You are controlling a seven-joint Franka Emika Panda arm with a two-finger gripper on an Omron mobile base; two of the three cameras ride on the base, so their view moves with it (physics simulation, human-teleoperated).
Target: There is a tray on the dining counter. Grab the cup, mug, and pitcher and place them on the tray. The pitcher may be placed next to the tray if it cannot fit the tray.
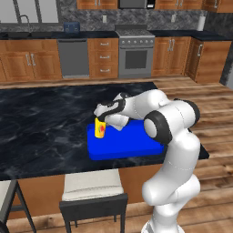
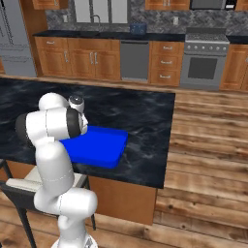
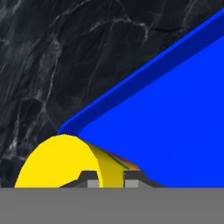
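My gripper [image 1: 101,120] is shut on the small yellow cup [image 1: 99,129], its red-orange mark facing front. The cup stands upright at the left end of the bright blue tray [image 1: 129,144], near its back-left corner. Whether its base touches the tray I cannot tell. In the hand view the cup [image 3: 59,162] sits between my fingertips [image 3: 91,180], with the tray's rim [image 3: 131,89] running diagonally beside it. The tray [image 2: 104,147] lies on the black marble dining counter [image 1: 41,123], partly hidden by my arm in the right base view. The mug and pitcher are out of view.
A white-cushioned stool [image 1: 92,185] stands at the counter's near edge, under the tray. The counter's right end [image 2: 167,140] drops to wooden floor. Cabinets, a dishwasher and a stove [image 1: 135,57] line the far wall.
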